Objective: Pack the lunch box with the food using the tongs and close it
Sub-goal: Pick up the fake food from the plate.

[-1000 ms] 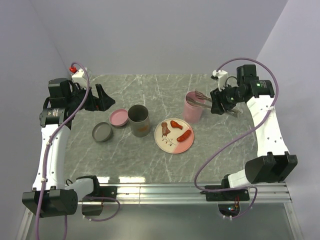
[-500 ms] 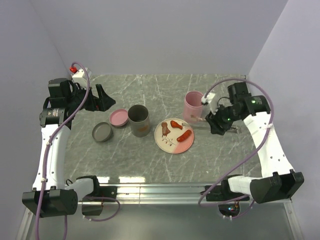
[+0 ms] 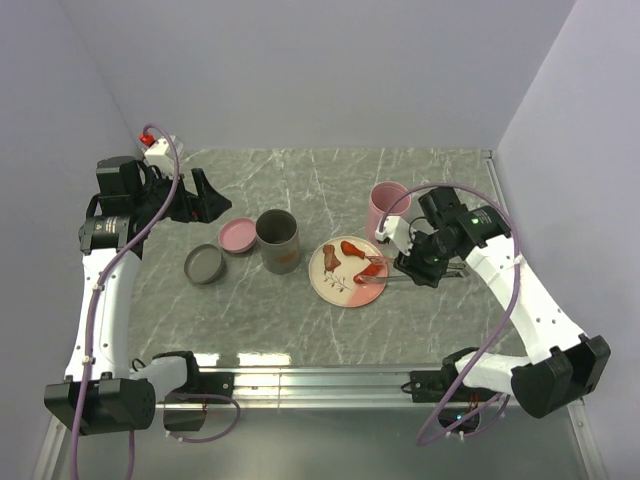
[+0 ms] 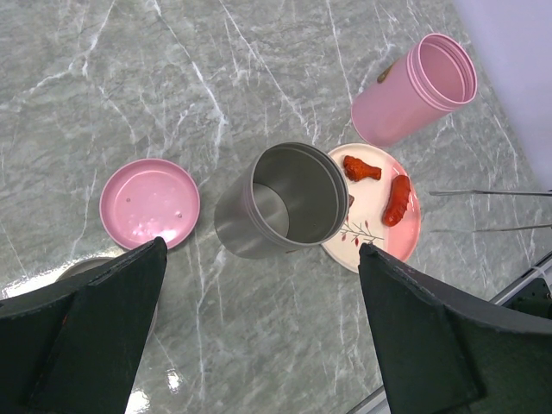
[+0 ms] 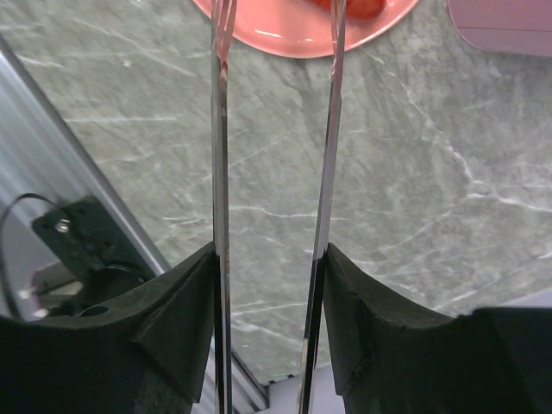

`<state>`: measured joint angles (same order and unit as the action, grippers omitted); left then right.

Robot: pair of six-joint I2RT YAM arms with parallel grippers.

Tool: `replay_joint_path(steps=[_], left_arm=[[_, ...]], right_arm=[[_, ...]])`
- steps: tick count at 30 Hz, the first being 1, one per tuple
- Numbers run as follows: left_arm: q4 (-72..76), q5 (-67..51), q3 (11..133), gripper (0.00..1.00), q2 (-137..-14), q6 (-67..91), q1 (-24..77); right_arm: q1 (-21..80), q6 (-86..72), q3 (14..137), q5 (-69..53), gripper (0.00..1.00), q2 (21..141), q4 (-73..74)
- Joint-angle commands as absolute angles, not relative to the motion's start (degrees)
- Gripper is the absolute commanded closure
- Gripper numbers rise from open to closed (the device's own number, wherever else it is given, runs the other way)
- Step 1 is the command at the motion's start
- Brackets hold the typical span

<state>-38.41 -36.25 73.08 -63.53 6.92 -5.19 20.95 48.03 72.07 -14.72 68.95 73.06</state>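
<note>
From above, the job looks barely begun. All the food sits on the round plate (image 3: 345,292): a brown piece (image 3: 331,255), a red piece (image 3: 351,248) and a sausage (image 3: 371,268). The grey pot (image 3: 278,241) and pink pot (image 3: 387,207), which I take for the lunch box, stand open on the marbled surface (image 3: 300,180), with the pink lid (image 3: 238,236) and grey lid (image 3: 204,265) lying beside them. The right claw (image 3: 413,268) is clenched on the tongs (image 3: 392,276), tips at the sausage. The left claw (image 3: 205,193) hangs spread and empty, well apart.

The left wrist view looks into the grey pot (image 4: 289,203) — brushed metal, nothing inside. The food looks glossy and toy-like.

The right wrist view shows two slim, shiny steel arms of the tongs (image 5: 220,172) pinched between dark pads, reaching over the plate's pink rim (image 5: 293,39). Picking, packing and lidding are all left.
</note>
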Motion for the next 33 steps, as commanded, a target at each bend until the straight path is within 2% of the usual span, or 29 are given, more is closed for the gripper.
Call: replay_joint_path(steps=[1, 14, 33], left_arm=[[-37.4, -37.6, 72.9, 0.0, -62.0, 6.5, -5.4], [-37.4, -38.1, 72.9, 0.01, -62.8, 6.4, -5.4], [-36.8, -38.1, 71.5, 0.01, -63.2, 6.4, -5.4]], right_arm=[[22.5, 51.1, 70.8, -9.9, 0.45, 69.7, 69.3], [26.6, 55.5, 67.6, -2.8, 0.45, 72.7, 64.7], [29.9, 56.0, 69.3, -0.1, 0.46, 80.0, 60.3]])
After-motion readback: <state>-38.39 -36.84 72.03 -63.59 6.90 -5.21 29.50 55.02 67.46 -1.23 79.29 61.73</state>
